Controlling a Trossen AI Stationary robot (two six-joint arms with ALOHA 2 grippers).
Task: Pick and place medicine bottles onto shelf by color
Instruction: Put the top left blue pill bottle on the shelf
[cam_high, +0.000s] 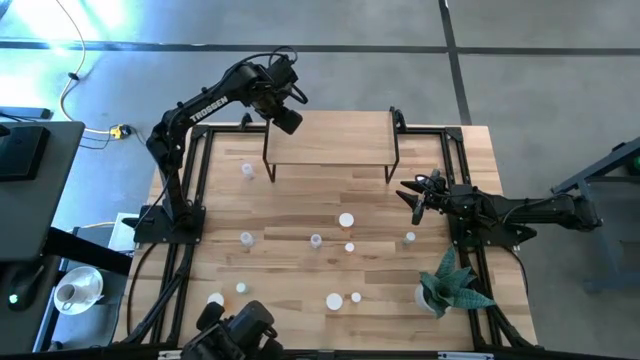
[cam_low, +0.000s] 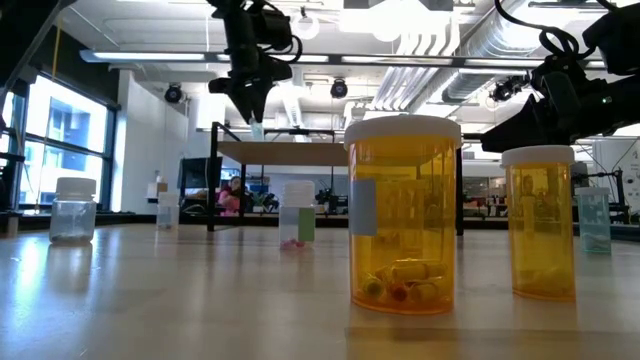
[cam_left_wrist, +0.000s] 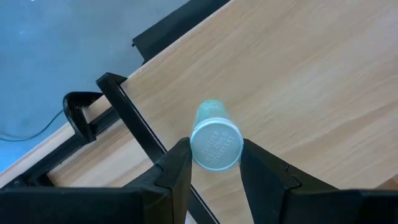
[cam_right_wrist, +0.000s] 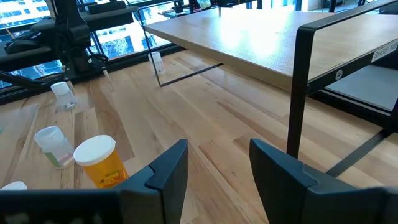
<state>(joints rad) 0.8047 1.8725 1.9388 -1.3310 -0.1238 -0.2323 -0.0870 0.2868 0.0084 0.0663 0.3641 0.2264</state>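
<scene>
My left gripper (cam_high: 287, 120) is over the far left corner of the shelf (cam_high: 330, 150), a light-wood platform on black legs. It is shut on a small pale green bottle with a white cap (cam_left_wrist: 216, 143). The low view shows this bottle (cam_low: 257, 128) just above the shelf top (cam_low: 300, 152). My right gripper (cam_high: 415, 196) is open and empty near the shelf's right legs, low over the table. Several other bottles stand upright on the table, among them orange ones (cam_low: 402, 215) (cam_low: 541, 222) and pale ones (cam_high: 316, 240) (cam_high: 247, 170). My left gripper pinches the bottle between its two fingers (cam_left_wrist: 177, 165) at the sides of the white cap (cam_left_wrist: 200, 152). The fingers come from above, pointing down. The bottle hangs upright below them over the shelf's corner. Whether its bottom touches the shelf top, I cannot tell.
A potted green plant (cam_high: 450, 285) stands at the table's near right. Black frame rails run along both table sides (cam_high: 200, 180). A white cup (cam_high: 68, 293) sits off the table at the left. An orange bottle (cam_right_wrist: 99, 158) and a pale one (cam_right_wrist: 53, 143) stand before my right gripper.
</scene>
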